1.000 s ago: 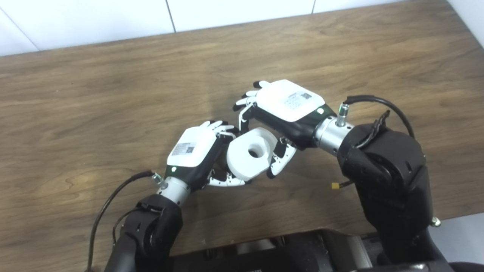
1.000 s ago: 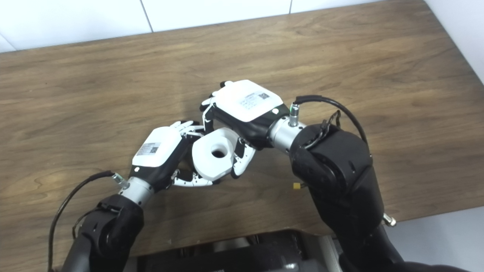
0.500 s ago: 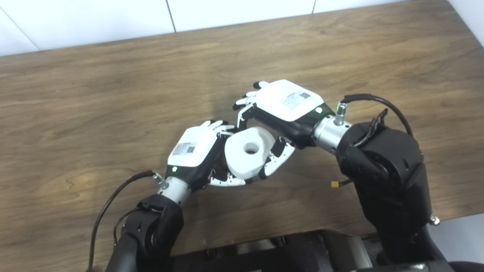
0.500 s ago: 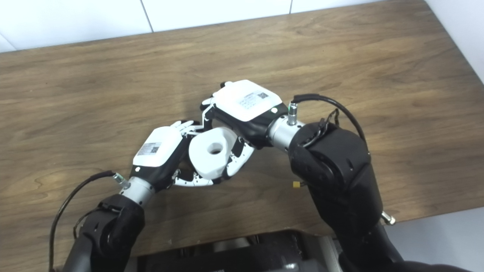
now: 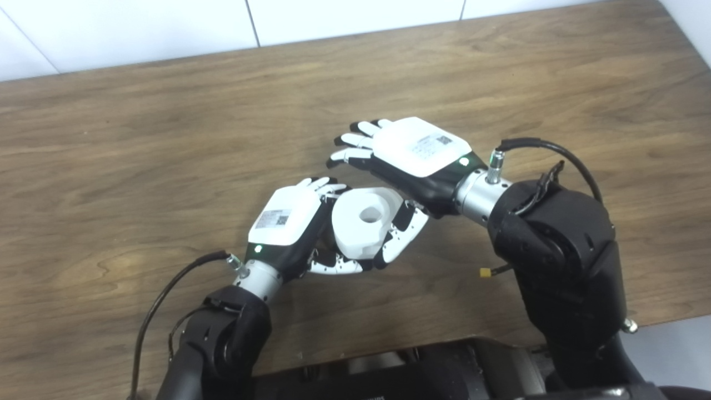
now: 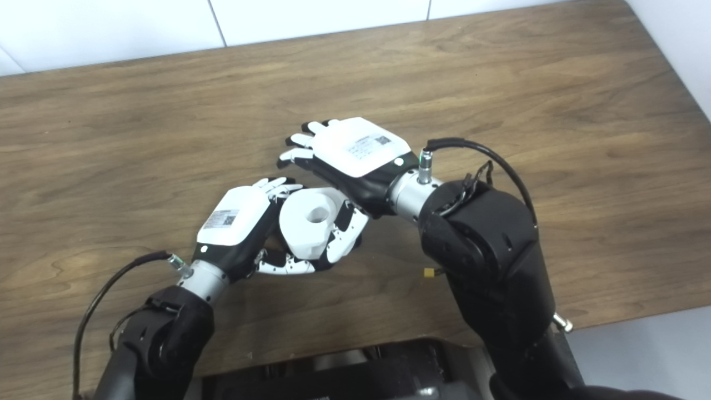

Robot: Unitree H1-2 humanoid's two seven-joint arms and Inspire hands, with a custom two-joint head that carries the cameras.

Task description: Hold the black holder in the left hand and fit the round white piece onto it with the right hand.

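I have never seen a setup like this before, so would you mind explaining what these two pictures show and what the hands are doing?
Both pictures come from two cameras side by side on a humanoid robot's head, looking down at a wooden table; they show one scene from slightly different spots. The black arms rising from the bottom edge end in white-backed mechanical hands with fingers and thumbs. The left hand is curled around the round white piece, a thick ring with a hole in its middle. The black holder cannot be made out here; it may be hidden behind the piece. The right hand has its fingers spread above the piece, while its thumb reaches down beside the piece's right edge. No other loose object shows on the table.
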